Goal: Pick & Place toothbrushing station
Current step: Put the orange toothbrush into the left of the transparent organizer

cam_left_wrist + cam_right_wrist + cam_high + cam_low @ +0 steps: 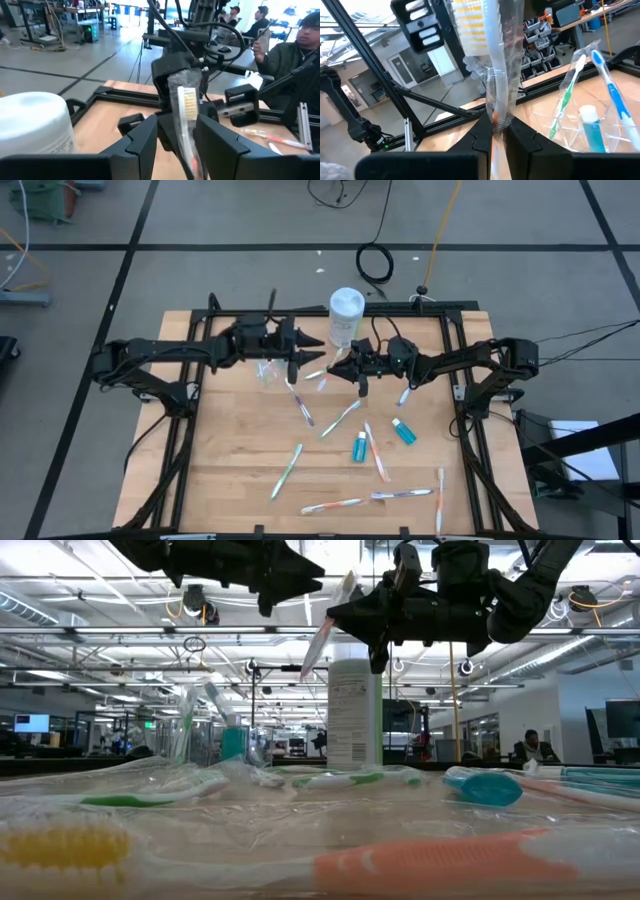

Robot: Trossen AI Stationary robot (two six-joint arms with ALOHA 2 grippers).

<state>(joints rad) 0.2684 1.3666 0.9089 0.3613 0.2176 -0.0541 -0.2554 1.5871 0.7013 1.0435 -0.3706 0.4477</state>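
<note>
We find the right gripper (337, 366) raised over the far middle of the wooden table (230, 470), its fingers clamped on a slim wrapped toothbrush with a white-and-orange handle (492, 65), bristle end standing up past the fingertips. Just ahead of it waits the left gripper (312, 352), fingers apart and holding nothing, facing the brush head-on. Below and beside the left gripper sits the small clear plastic cup (268, 372), already carrying a green-and-white toothbrush (566, 97), a blue one (610, 90) and a small teal-blue tube (592, 131). A tall white cylindrical canister (345, 315) stands just behind the right gripper. More brushes and two teal tubes (360, 446) lie scattered nearer the table's front. We judge the step as a handover. Next move, as we read it: close the left gripper on the brush and open the right one to let it go.
</note>
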